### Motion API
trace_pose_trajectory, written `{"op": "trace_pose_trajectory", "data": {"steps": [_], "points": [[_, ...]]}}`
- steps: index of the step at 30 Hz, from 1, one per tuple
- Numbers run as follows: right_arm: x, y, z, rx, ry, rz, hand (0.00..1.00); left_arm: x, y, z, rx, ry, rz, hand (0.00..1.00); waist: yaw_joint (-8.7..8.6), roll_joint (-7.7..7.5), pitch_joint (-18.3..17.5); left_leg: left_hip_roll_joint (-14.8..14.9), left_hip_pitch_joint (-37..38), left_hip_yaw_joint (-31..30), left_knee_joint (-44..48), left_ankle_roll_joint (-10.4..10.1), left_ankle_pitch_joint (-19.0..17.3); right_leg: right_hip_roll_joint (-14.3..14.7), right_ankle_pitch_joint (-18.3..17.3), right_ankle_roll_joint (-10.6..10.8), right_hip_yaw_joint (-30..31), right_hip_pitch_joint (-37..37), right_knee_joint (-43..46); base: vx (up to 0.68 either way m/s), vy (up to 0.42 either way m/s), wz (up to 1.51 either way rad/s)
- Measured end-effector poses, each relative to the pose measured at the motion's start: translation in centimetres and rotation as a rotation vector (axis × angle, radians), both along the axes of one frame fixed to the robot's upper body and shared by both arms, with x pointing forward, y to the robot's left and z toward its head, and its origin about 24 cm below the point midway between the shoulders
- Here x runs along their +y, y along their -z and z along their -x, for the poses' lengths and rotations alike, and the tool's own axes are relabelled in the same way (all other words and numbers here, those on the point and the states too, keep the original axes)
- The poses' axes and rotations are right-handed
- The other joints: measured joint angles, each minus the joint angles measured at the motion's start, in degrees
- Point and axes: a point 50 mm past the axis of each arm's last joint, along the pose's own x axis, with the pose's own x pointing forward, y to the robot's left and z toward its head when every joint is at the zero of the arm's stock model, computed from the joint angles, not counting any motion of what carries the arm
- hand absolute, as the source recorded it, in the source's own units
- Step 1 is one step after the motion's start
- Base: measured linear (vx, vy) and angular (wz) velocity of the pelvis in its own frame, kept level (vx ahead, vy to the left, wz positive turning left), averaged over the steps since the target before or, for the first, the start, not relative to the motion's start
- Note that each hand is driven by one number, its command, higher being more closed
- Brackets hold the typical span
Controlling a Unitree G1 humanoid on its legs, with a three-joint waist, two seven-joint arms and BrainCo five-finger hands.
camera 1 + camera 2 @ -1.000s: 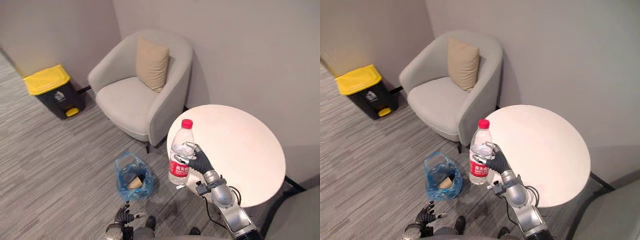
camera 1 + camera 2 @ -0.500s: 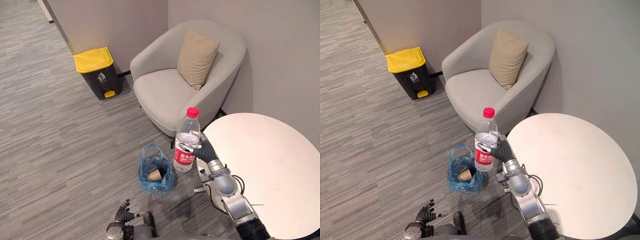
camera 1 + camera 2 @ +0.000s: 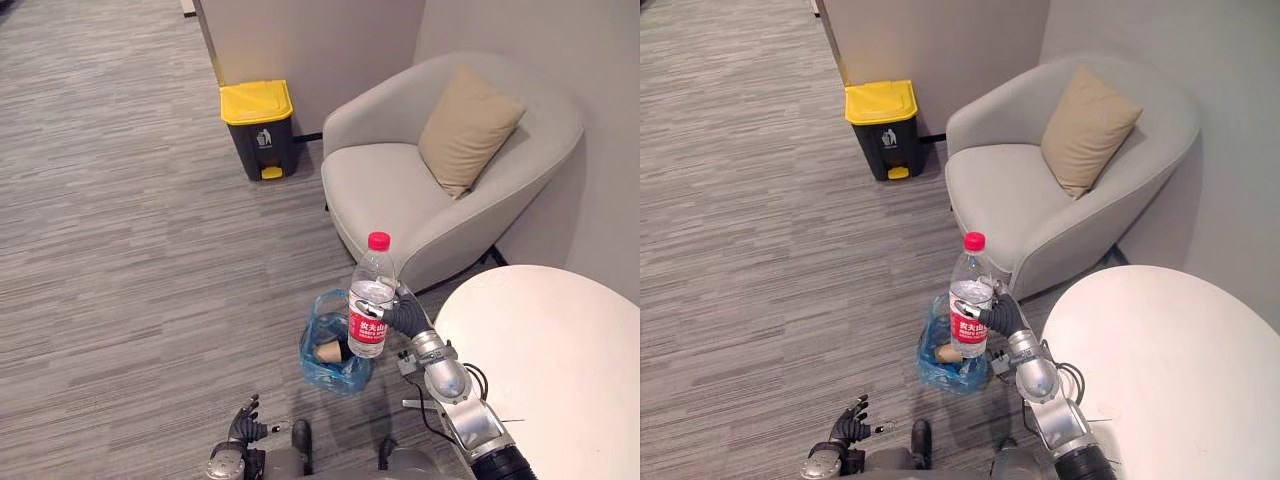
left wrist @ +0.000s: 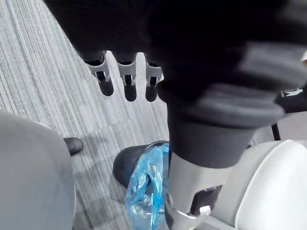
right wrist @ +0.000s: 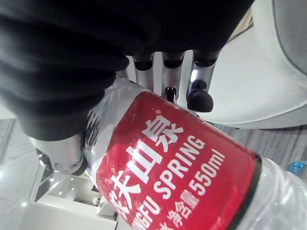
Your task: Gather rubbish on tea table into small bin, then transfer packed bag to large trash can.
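I find the right hand (image 3: pixel 402 317) curled tight round the upright water bottle (image 3: pixel 370 295) at its label. The bag-lined small bin (image 3: pixel 322 368) sits just below that hand. The left hand (image 3: pixel 243 428) hangs relaxed, empty. Half a second ago the bottle was beside the bin, not over it.

Grey armchair (image 3: pixel 400 190) with tan cushion (image 3: pixel 468 130) on striped grey carpet (image 3: pixel 130 250)

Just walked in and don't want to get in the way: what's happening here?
The robot's right hand has its fingers curled round a clear plastic water bottle with red cap and label, held upright near the small blue-bagged bin. A brown paper cup lies in that bin. The left hand hangs open, low.
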Motion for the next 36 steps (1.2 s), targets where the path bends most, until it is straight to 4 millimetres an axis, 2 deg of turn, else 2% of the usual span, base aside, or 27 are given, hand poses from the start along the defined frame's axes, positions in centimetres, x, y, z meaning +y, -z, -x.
{"op": "trace_pose_trajectory", "data": {"steps": [3,9,10,11,13,14,16,17,18,19,23,28,30,31,33,36], "points": [[-0.2,0.1,0.0,0.007,-0.006,0.004,1.00,-0.2,0.0,0.0,0.004,0.018,-0.005,0.00,-0.58,-0.07,0.01,0.06,0.96,-0.50,-0.52,-0.03,-0.01,0.66,0.44,0.10,-0.84,2.40,-2.55,0.09,-0.035,0.09],[0.7,0.2,0.2,0.018,-0.051,0.004,1.00,-0.2,0.0,0.0,0.005,0.023,-0.007,0.00,-0.28,-0.08,0.15,0.05,1.25,-0.71,-1.41,-0.14,0.09,0.70,1.04,0.25,-0.94,3.03,-3.97,0.00,0.003,0.05],[2.2,-0.3,-0.9,-0.005,-0.134,0.033,1.00,-0.2,-0.7,-2.3,-0.050,0.058,-0.026,0.00,0.05,0.19,3.10,0.25,-5.73,-1.51,3.47,-0.04,-0.04,0.69,2.13,-0.07,-1.46,-1.89,-2.54,-0.27,0.044,0.25],[2.6,-0.5,-1.8,-0.015,-0.159,0.059,1.00,-0.4,-1.2,-3.8,-0.085,0.070,-0.028,0.00,0.10,0.75,5.16,0.76,-8.96,-1.64,5.84,0.07,-0.15,0.66,2.28,-0.21,-1.70,-4.57,-0.87,-0.26,0.039,0.24],[3.2,-0.3,-2.0,-0.005,-0.190,0.082,1.00,-0.4,-1.4,-4.4,-0.099,0.073,-0.028,0.00,0.56,1.22,6.75,0.87,-10.14,-1.68,6.64,-0.14,-0.35,0.69,2.33,-0.26,-1.70,-5.65,0.10,-0.16,0.018,0.07],[3.8,-0.9,-2.3,-0.029,-0.213,0.087,1.00,-0.4,-1.7,-5.0,-0.117,0.073,-0.029,0.00,0.77,2.45,9.40,1.01,-11.40,-1.69,8.50,-0.19,-1.17,0.63,1.92,-0.21,-1.51,-6.88,1.95,-0.22,0.033,-0.02],[4.8,-2.7,-3.5,-0.102,-0.248,0.099,1.00,-0.4,-2.3,-6.3,-0.153,0.066,-0.031,0.00,0.76,2.40,10.61,1.62,-17.51,-1.25,14.02,0.46,-1.66,0.47,1.30,-0.64,-0.55,-13.36,7.20,-0.23,0.026,-0.16],[5.3,-3.8,-4.1,-0.148,-0.258,0.099,1.00,-0.5,-2.9,-7.3,-0.190,0.052,-0.024,0.00,1.02,3.15,10.96,1.95,-22.44,-1.05,16.32,0.21,-2.49,0.46,0.79,-0.71,-0.20,-18.50,10.31,-0.28,0.009,-0.11],[5.6,-4.9,-4.8,-0.189,-0.256,0.106,1.00,-0.9,-3.8,-8.9,-0.240,0.049,-0.015,0.00,1.45,3.68,13.48,1.92,-24.64,-0.77,17.44,0.37,-2.74,0.09,0.29,-0.65,0.23,-21.43,12.90,-0.26,0.002,-0.01],[5.6,-5.2,-5.0,-0.200,-0.249,0.112,1.00,-1.2,-4.3,-9.6,-0.266,0.046,-0.007,0.00,1.55,3.94,14.89,2.05,-25.39,-0.25,18.13,0.40,-2.76,-0.19,0.02,-0.70,0.34,-22.51,14.34,-0.24,-0.014,0.07],[5.9,-5.8,-5.3,-0.224,-0.246,0.128,1.00,-1.7,-5.7,-11.0,-0.353,0.013,0.021,0.00,1.90,3.93,15.58,3.45,-31.77,2.38,22.62,0.79,-3.03,-1.29,-2.24,-1.07,0.52,-29.62,20.52,-0.17,-0.028,0.08],[6.2,-9.1,-6.8,-0.349,-0.202,0.117,1.00,-1.7,-8.2,-13.5,-0.479,-0.048,0.052,0.00,2.35,3.49,17.06,5.65,-42.00,3.86,27.87,0.88,-3.09,-1.32,-3.01,-1.94,0.43,-40.11,26.77,-0.11,-0.051,0.05],[5.7,-10.5,-7.6,-0.395,-0.160,0.105,1.00,-2.0,-8.9,-14.4,-0.511,-0.054,0.055,0.00,3.17,3.31,17.90,6.23,-44.58,4.77,28.44,0.89,-3.08,-1.62,-3.05,-2.03,0.46,-43.22,28.21,-0.07,-0.060,0.13],[5.4,-11.7,-8.3,-0.429,-0.122,0.100,1.00,-2.2,-9.4,-14.8,-0.533,-0.064,0.068,0.00,3.26,3.32,18.88,6.28,-46.61,4.89,28.84,0.90,-3.07,-2.07,-3.14,-2.18,0.24,-45.38,29.23,-0.07,-0.053,0.17],[5.1,-13.0,-9.3,-0.462,-0.082,0.099,1.00,-2.1,-10.4,-15.4,-0.582,-0.079,0.077,0.00,3.34,3.20,19.26,7.19,-50.19,5.06,30.65,0.91,-3.06,-2.15,-3.21,-2.28,-0.41,-48.45,30.67,-0.06,-0.050,0.12],[4.4,-14.1,-10.3,-0.477,-0.026,0.099,1.00,-1.9,-11.2,-16.1,-0.618,-0.103,0.091,0.00,3.51,3.09,19.43,7.30,-53.19,4.81,31.96,1.18,-2.79,-2.39,-3.42,-2.57,-0.55,-51.23,32.28,-0.02,-0.025,0.10]]}}
